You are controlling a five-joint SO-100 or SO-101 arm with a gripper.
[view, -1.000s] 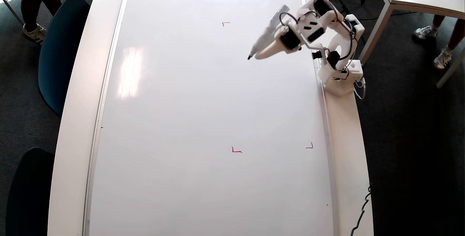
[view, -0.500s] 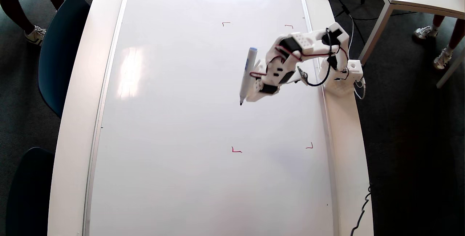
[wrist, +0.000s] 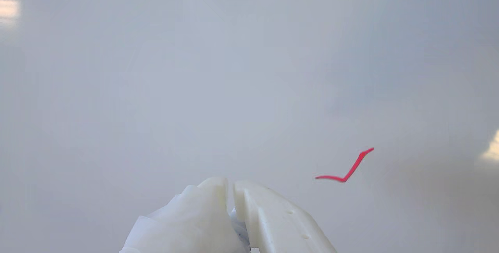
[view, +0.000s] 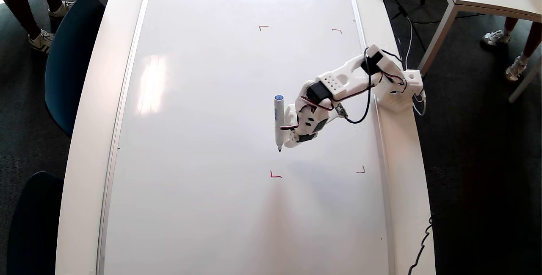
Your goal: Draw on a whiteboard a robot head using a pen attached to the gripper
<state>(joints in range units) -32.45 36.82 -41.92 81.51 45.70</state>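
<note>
From overhead, my fingers [view: 288, 141] sit over the whiteboard [view: 203, 118], which lies on the desk [view: 91, 109], and the pen [view: 278, 122] is strapped alongside them, blue cap up-frame, dark tip at the board above the lower-left red corner mark [view: 275, 176]. No drawn lines visible. Wrist view now: my fingers [wrist: 230, 190] pressed nearly together, nothing between them, one red corner mark [wrist: 345, 169] just right.

1. In the wrist view the gripper [wrist: 230, 190] is cut off by the lower edge; only its fingertips show.
2. The pen [view: 279, 121] is out of the wrist view's frame (overhead shows it).
3. Overhead, whether the pen tip touches the whiteboard [view: 203, 139] cannot be told.
4. The whiteboard's bottom runs off the overhead frame's lower edge.
</note>
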